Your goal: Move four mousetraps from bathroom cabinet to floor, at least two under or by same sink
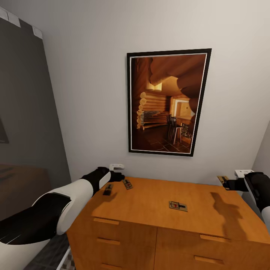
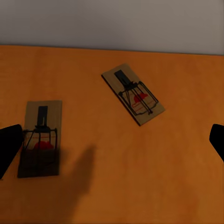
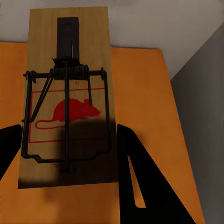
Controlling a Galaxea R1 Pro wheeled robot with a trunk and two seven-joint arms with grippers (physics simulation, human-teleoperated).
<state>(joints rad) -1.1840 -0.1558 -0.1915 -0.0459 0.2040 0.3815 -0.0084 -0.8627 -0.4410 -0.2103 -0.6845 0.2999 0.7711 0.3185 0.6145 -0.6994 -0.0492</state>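
Three mousetraps (image 1: 177,206) flat on cabinet (image 1: 157,213) beneath framed picture (image 1: 167,101); left end effector (image 1: 116,176) open, right end effector (image 1: 227,183) gripping a fourth.

Head view high before the cabinet (image 1: 150,210); both wrist views close above its top.

I see one mousetrap (image 3: 67,98) held between my right gripper's (image 3: 67,154) dark fingers (image 3: 140,177) | board tan, black wire spring, red mouse print | orange-brown cabinet (image 3: 144,93) top lies behind the mousetrap | pale wall (image 3: 154,23) beyond the cabinet's far edge
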